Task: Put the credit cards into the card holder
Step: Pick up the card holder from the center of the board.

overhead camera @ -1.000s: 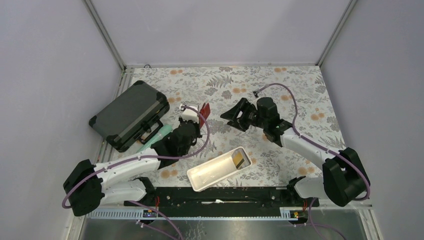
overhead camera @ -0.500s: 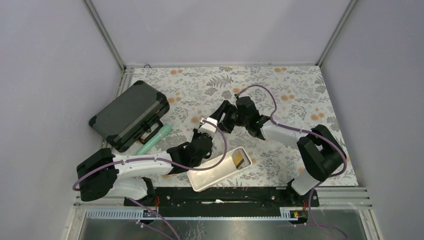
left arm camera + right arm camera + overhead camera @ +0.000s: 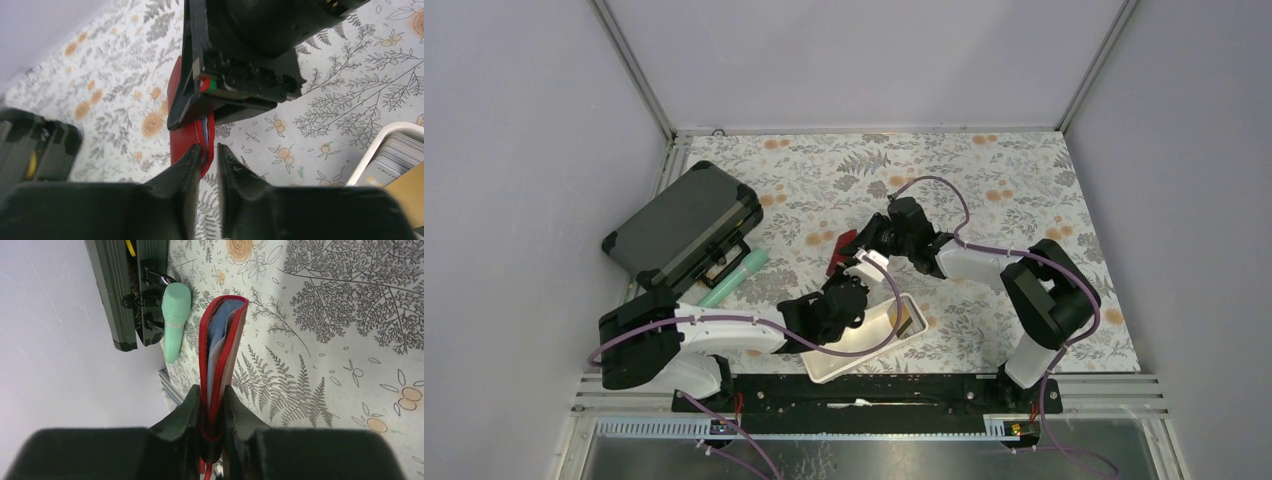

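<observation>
Right claw (image 3: 212, 392) — leathery red wallet (image 3: 234, 355)

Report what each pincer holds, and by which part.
Only one holds the wallet: the right pincer clamps one end, and the left pincer is opening its tips around a corner.

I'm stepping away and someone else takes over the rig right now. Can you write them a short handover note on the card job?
Right gripper: shut on the card holder, held on edge, with light blue cards showing inside it.
Left gripper: nearly shut, with the holder's edge between its fingertips.
White tray: holds the yellow-brown card, with pale cards beside it.
Done: some blue cards are in the holder.
Left: the tray's cards are not yet in.
</observation>
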`<state>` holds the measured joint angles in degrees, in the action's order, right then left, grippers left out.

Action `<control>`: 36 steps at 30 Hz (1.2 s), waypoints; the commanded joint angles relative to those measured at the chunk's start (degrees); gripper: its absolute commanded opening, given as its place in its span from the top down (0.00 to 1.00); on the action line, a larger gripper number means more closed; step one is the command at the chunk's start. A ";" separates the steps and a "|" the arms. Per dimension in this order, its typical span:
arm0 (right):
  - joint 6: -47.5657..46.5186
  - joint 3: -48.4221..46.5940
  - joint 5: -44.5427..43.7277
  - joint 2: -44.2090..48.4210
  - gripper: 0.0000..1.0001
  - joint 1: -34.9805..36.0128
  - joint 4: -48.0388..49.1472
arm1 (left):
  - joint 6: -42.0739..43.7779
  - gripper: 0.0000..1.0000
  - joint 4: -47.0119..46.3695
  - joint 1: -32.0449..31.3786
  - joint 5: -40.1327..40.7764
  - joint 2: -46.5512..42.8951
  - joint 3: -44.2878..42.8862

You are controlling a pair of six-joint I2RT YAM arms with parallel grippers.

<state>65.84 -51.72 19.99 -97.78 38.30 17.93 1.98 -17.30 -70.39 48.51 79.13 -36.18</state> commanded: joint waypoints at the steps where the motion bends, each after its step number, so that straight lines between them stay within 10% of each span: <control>1: -1.14 -0.64 -1.80 3.22 0.95 0.64 2.87 | -0.97 0.65 -0.19 -0.80 -0.71 -1.88 -5.08; 4: -3.88 0.00 -3.87 6.49 1.00 0.25 2.90 | -4.82 0.28 3.76 -0.76 -4.06 -6.87 -5.48; 10: -13.80 0.38 -9.79 15.90 1.00 -0.83 -1.89 | -10.08 0.03 14.16 0.38 -12.70 -16.62 -7.40; 19: -24.32 10.16 -3.34 32.40 1.00 -3.70 7.18 | -22.55 0.01 29.86 15.53 -30.91 -24.89 -14.35; 25: -21.55 10.83 11.38 36.62 1.00 -4.30 17.80 | -30.98 0.01 19.59 26.91 -56.72 -31.08 -11.97; 36: -8.71 9.15 30.33 33.49 0.98 -4.34 38.23 | -44.11 0.02 3.33 32.77 -76.86 -34.37 -9.05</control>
<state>53.41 -40.10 40.03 -63.13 34.11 46.13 -34.94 -2.44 -38.96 -18.44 46.11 -46.68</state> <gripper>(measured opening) 0.206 0.985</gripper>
